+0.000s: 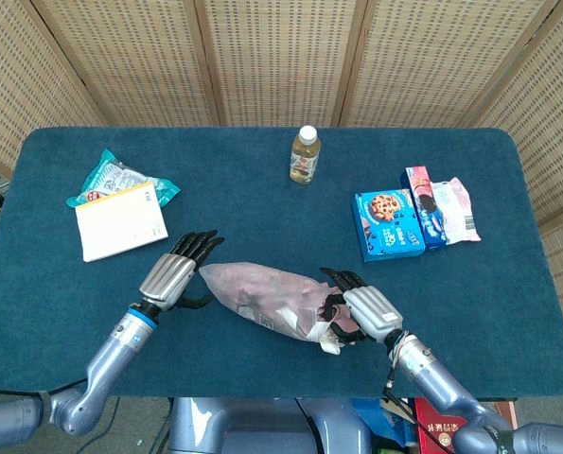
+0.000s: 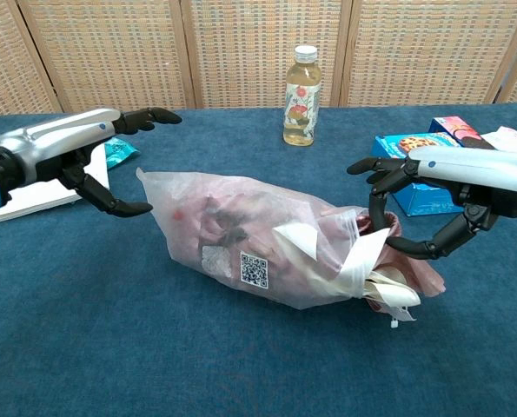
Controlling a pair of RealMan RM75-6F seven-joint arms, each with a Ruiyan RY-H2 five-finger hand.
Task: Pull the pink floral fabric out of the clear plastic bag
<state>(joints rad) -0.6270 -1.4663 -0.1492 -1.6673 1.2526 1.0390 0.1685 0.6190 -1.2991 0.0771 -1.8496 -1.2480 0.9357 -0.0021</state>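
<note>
The clear plastic bag (image 1: 262, 295) (image 2: 249, 234) lies on its side on the blue table, near the front middle, with its mouth toward the right. Pink floral fabric (image 2: 414, 276) fills it and spills out of the mouth. My right hand (image 1: 361, 307) (image 2: 440, 187) is at that mouth, a finger and the thumb curled around the bunched fabric there. My left hand (image 1: 172, 274) (image 2: 76, 148) hovers off the bag's closed left end, fingers spread, holding nothing.
A juice bottle (image 1: 304, 154) stands at the back middle. A blue cookie box (image 1: 388, 224) and pink snack packs (image 1: 456, 210) lie to the right. A white booklet (image 1: 120, 219) and a teal snack bag (image 1: 111, 175) lie to the left.
</note>
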